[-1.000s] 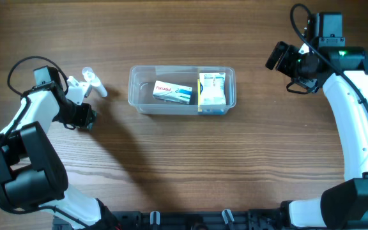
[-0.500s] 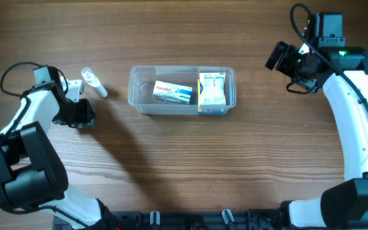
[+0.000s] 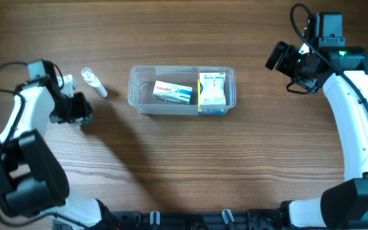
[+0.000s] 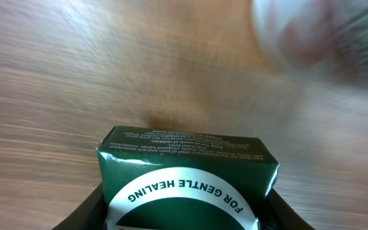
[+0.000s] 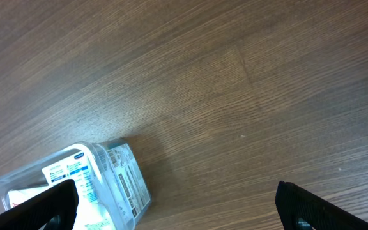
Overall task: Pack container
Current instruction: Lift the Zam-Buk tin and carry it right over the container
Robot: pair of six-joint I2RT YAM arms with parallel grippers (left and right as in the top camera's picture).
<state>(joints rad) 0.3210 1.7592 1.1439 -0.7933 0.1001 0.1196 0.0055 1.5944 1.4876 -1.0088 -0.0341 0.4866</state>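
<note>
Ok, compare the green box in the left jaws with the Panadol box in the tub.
The green box is dark green with white lettering; the Panadol box is white and blue. The green box is held in the left gripper, outside the container; the Panadol box lies flat inside it. Both are small rectangular cartons.

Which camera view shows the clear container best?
The overhead view: the whole container shows, with a Panadol box and a white box inside. The right wrist view catches only one corner, at its lower left. The left wrist view shows none of it, mainly a green box.
</note>
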